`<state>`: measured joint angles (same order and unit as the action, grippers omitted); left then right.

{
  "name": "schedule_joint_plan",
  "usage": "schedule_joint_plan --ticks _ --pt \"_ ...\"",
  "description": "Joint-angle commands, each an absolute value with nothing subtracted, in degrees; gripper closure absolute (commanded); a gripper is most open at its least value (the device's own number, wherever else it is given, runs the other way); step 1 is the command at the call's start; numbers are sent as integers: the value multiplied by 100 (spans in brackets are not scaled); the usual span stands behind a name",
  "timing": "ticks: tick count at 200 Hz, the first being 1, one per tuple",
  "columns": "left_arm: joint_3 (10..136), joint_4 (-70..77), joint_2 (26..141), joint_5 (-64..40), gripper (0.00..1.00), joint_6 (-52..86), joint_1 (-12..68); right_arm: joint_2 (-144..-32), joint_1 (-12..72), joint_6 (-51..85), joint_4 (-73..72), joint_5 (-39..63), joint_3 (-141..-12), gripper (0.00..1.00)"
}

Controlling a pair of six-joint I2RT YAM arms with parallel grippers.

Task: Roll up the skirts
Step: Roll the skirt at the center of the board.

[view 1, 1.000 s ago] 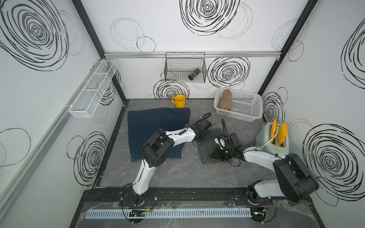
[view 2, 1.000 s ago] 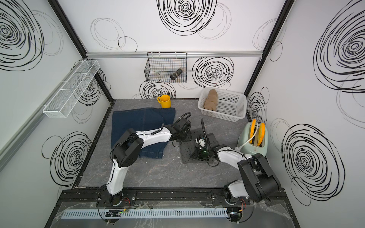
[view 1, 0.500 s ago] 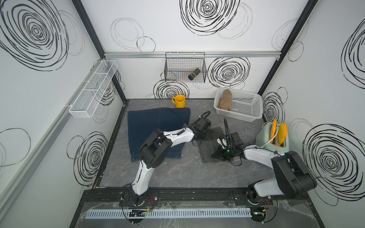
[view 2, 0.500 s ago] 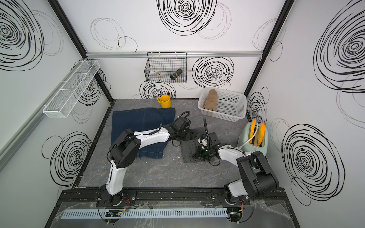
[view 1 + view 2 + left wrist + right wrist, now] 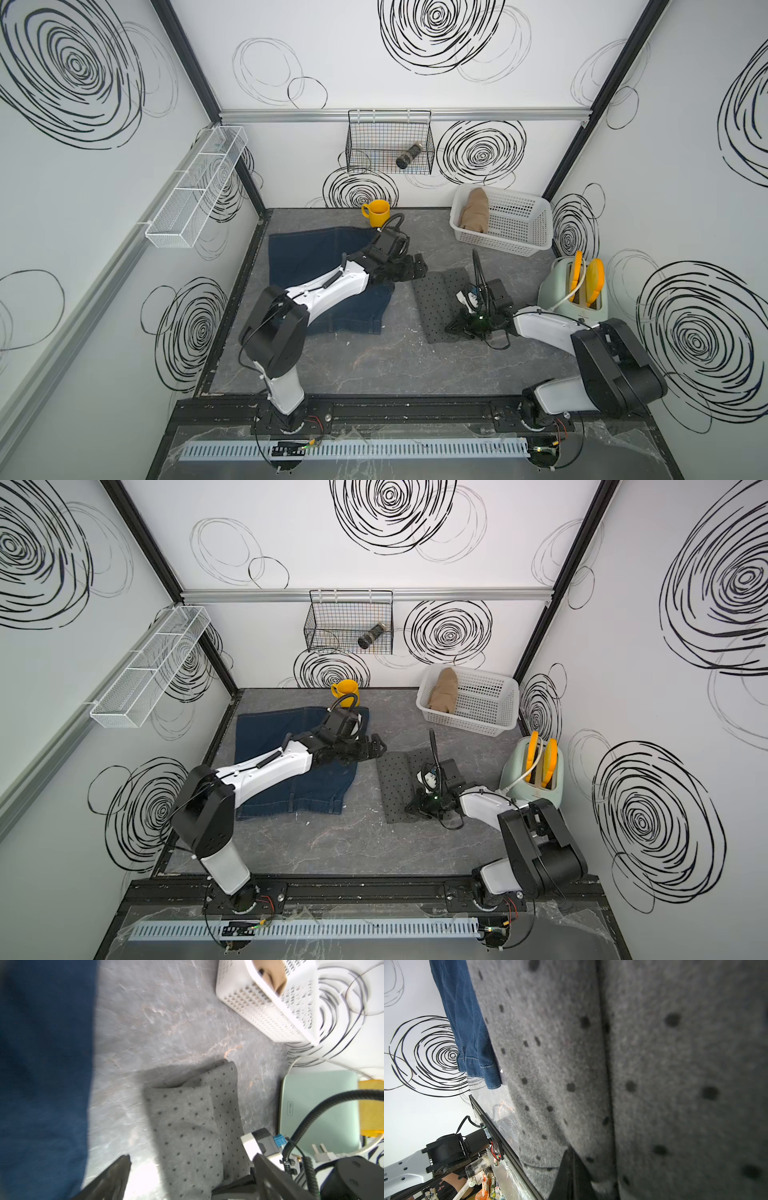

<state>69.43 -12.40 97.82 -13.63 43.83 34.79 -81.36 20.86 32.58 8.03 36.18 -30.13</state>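
The dark grey dotted skirt (image 5: 434, 299) (image 5: 395, 777) lies on the table, folded lengthwise into a double layer (image 5: 187, 1126). My right gripper (image 5: 457, 328) (image 5: 415, 806) (image 5: 583, 1176) is shut on its near right edge, and the cloth (image 5: 550, 1043) fills the right wrist view. My left gripper (image 5: 415, 268) (image 5: 376, 746) (image 5: 192, 1169) hangs open just off the skirt's far left corner, holding nothing. Under the left arm the dark blue denim skirt (image 5: 311, 253) (image 5: 270, 737) (image 5: 41, 1064) lies flat. The tan skirt (image 5: 473, 210) (image 5: 444, 690) sits rolled in the white basket (image 5: 519, 237) (image 5: 482, 717).
A yellow mug (image 5: 378, 212) stands at the back beside the denim skirt. A pale green toaster (image 5: 575, 291) stands by the right wall, close behind my right arm. A black wire basket (image 5: 390, 141) and a white wire shelf (image 5: 195, 187) hang on the walls.
My left gripper has opened, let go of the grey skirt's far edge and drawn back a little to the left. The right gripper has stayed shut on the skirt.
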Motion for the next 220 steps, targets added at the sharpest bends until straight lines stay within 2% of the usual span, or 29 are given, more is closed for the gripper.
schedule_joint_plan --ticks 1,42,80,121,151,174,194,215,220 --pt "6155 -306 9633 -2219 2 4511 3604 -8156 2012 3144 1174 3279 -2797 94" --pt "4875 1628 9743 -3050 2 5360 3724 -8222 1919 3120 1043 3435 -2716 95" --pt "4672 2850 10294 -3383 4 5776 3947 -8197 1891 3094 1012 3447 -2696 95" --pt "4842 2579 10902 -2997 14 5777 4043 -8183 1890 3094 984 3438 -2670 96" --pt "4977 2901 11347 -3003 23 5937 4116 -8197 1885 3076 1001 3449 -2680 96" --pt "5200 2954 11588 -2948 44 5972 4199 -8212 1889 3067 1016 3453 -2703 96" --pt "5193 2787 11553 -2657 75 6004 4197 -8187 1890 3041 1055 3437 -2712 96" --pt "5530 1393 11415 -2056 99 5572 4172 -8139 1887 3041 1096 3390 -2708 96" --pt "5680 951 11378 -1839 100 5431 4183 -8107 1890 3041 1118 3372 -2707 95"
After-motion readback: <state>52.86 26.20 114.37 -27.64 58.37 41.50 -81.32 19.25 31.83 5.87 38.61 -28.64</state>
